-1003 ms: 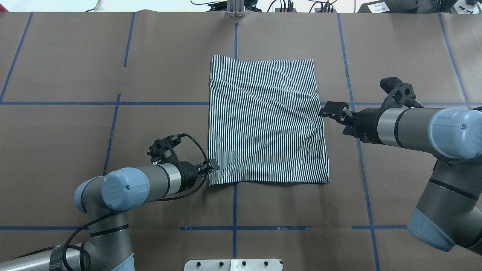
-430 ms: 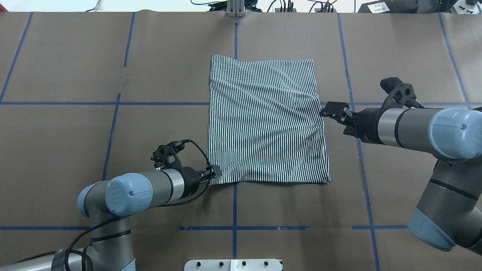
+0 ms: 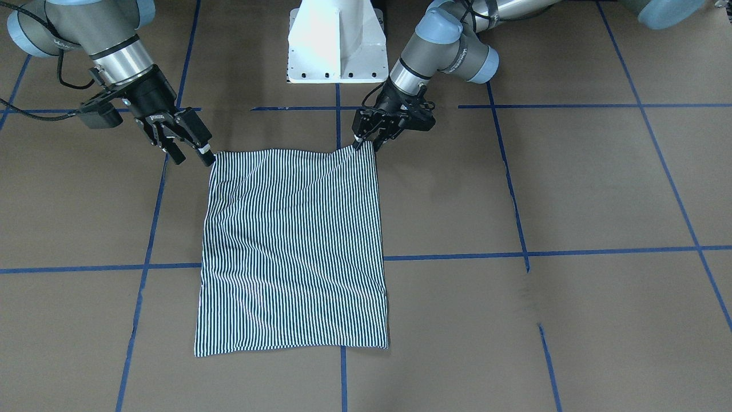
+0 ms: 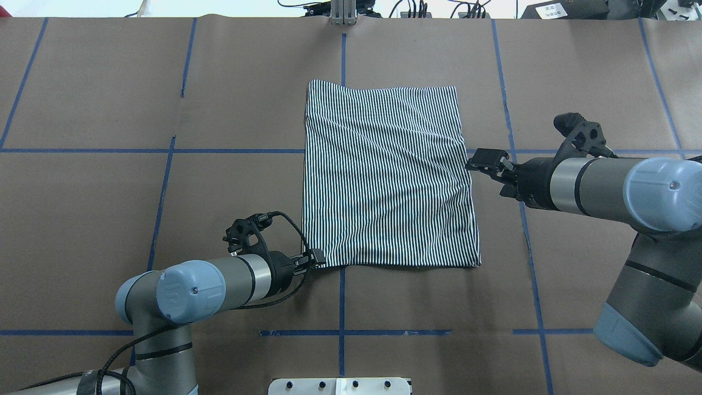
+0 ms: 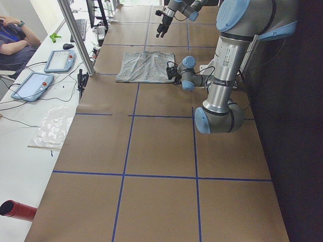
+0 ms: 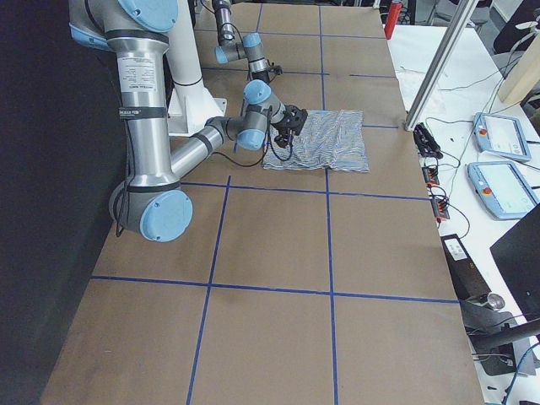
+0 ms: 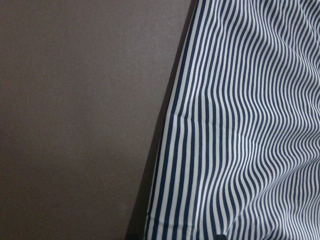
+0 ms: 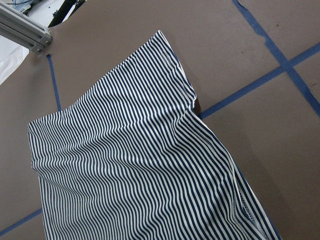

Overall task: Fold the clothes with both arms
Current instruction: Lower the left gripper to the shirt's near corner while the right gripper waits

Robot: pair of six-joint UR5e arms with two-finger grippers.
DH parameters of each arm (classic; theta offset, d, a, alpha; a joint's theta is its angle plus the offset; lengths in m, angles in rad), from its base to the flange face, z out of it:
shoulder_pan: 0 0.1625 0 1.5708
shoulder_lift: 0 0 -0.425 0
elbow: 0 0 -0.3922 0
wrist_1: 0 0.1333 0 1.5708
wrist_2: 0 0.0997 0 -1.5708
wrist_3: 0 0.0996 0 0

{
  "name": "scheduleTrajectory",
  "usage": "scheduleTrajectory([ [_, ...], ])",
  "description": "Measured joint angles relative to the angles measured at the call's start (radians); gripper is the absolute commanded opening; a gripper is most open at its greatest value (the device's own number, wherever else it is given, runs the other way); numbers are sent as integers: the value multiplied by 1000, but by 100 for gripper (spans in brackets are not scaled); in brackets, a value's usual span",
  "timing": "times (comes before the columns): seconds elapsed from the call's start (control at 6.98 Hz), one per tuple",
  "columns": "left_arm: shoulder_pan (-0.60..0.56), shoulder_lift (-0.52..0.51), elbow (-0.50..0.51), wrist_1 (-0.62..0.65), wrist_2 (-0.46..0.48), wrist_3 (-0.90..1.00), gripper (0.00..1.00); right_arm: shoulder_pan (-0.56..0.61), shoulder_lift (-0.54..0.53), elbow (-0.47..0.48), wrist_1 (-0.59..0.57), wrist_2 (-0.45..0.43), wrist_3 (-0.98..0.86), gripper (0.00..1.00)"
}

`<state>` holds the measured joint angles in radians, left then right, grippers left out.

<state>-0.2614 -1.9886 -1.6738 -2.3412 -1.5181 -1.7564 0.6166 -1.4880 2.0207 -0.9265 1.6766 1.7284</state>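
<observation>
Left gripper (image 4: 317,256), jaws apart, has slid to the 7 o'clock corner of shirt (image 4: 384,175); right gripper (image 4: 474,161), likewise spread, hovers at 3 o'clock. Pinch all layers before lifting.

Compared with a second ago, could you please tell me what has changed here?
The left gripper drew back along the left edge of the shirt and is now at its near-left corner. Nothing was visibly taken hold of or let go. The right gripper, open beside the right edge, and the shirt stayed as they were.
</observation>
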Motion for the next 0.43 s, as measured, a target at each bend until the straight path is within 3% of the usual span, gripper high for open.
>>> scheduleTrajectory([
  [0.14,3,-2,0,0,2,0,41,0,0,0,0,0,0,100],
  [0.43,5,-6,-1,-1,2,-21,42,0,0,0,0,-1,0,100],
])
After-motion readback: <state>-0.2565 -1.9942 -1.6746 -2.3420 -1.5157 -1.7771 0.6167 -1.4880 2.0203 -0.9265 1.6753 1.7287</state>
